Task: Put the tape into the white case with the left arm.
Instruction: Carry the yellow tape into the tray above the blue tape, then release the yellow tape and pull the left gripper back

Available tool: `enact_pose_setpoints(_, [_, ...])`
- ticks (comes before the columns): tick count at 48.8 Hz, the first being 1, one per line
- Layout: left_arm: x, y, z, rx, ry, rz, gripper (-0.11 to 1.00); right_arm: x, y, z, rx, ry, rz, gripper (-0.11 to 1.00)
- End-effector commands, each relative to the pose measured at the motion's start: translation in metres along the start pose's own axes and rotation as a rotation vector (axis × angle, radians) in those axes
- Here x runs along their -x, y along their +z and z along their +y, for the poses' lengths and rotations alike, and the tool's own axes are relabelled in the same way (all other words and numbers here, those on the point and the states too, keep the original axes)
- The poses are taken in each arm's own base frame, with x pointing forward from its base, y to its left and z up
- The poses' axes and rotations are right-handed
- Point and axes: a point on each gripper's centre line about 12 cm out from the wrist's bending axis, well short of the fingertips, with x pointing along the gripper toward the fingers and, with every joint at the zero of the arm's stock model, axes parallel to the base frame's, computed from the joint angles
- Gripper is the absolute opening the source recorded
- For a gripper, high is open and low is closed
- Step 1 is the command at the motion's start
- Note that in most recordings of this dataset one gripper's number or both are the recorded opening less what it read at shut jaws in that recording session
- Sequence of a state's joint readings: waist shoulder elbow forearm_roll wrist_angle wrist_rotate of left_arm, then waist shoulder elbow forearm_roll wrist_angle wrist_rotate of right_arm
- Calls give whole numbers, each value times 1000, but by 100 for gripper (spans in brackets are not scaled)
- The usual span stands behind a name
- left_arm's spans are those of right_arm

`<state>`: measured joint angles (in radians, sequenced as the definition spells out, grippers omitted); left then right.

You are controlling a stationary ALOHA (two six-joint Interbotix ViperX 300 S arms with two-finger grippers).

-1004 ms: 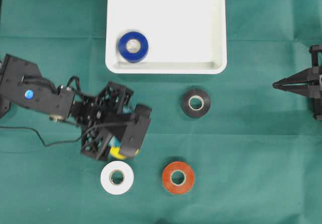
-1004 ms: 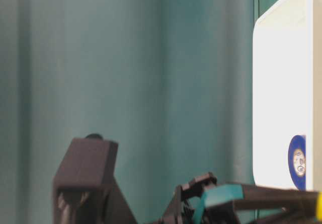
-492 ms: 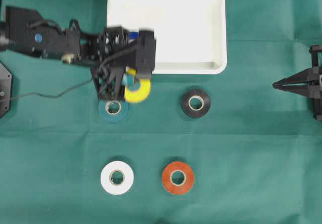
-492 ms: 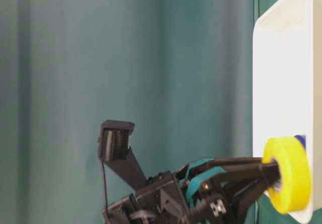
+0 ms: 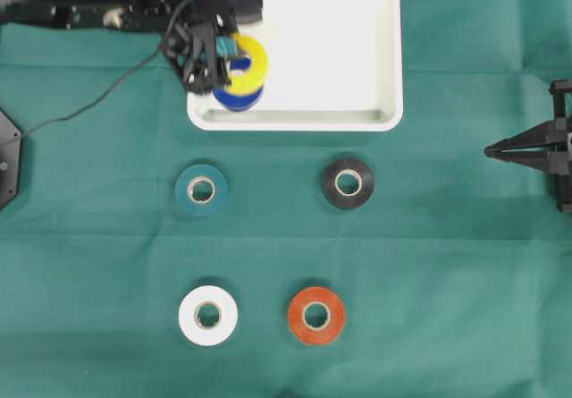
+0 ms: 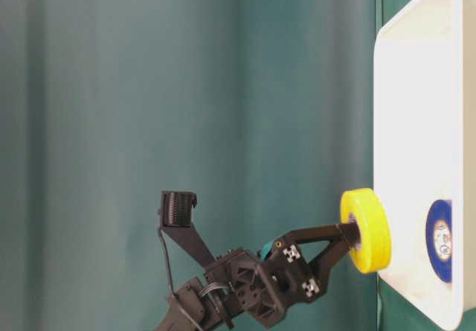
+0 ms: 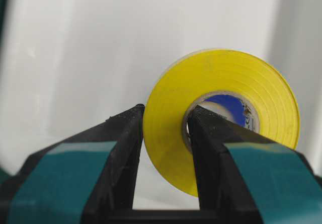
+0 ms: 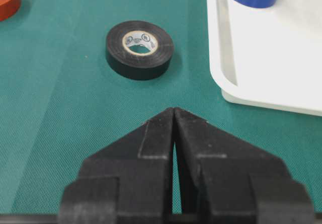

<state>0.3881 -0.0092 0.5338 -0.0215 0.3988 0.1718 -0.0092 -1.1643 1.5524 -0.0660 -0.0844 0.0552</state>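
Left jaws: we see them pinching the yellow tape (image 7: 221,116), one teal-banded finger (image 7: 118,168) against the roll's outer face, the other through its core.
Left gripper (image 5: 221,58): in the overhead view it sits over the case's far-left corner, its arm (image 5: 107,4) reaching in from the top left edge.
Yellow tape: we find it held clear of the case floor; the table-level view shows it (image 6: 366,230) in the air just off the case rim, and overhead it (image 5: 243,63) partly covers the blue roll.
Case (image 5: 340,49): white, on the green cloth (image 5: 447,237) at top centre.
Blue tape (image 5: 238,99): lying flat inside the case near the front-left corner, right below the yellow roll; we catch a patch of blue through the yellow roll's core in the left wrist view.
Right jaws: pressed together, nothing between them, as the right wrist view shows.
Right gripper (image 8: 174,114): we see it (image 5: 493,151) parked at the right edge of the cloth, well apart from the case, pointing inward.
Black tape (image 5: 348,183): flat on the cloth just below the case, between the right gripper and the teal roll.
Teal tape (image 5: 201,190): flat on the cloth, below the case's left corner.
White tape (image 5: 208,315): near the bottom, left.
Orange tape (image 5: 316,315): beside the white roll, to its right.
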Motion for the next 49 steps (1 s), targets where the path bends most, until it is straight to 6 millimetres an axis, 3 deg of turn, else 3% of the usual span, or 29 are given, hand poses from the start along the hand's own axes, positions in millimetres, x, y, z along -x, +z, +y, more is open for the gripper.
enact_pose_setpoints(1, [3, 6, 12, 25, 23, -37, 25, -1, 5, 0, -2, -1, -15, -9])
enact_pose_setpoints(12, [-8, -2, 34, 68, 55, -17, 25, -1, 5, 0, 0, -1, -14, -9])
enact_pose_setpoints(32, [-14, -3, 36, 64, 58, -13, 26, -1, 5, 0, 0, -1, -12, -9])
enact_pose_setpoints(34, [-15, -4, 35, 66, 57, -12, 32, -1, 5, 0, -2, -1, -14, -9])
enact_pose_setpoints(43, [-13, -6, 35, 65, 57, -10, 85, -1, 5, 0, -2, -1, -14, -9])
enact_pose_setpoints(49, [-12, -6, 35, 64, 58, -13, 84, -1, 5, 0, -2, -1, -14, -9])
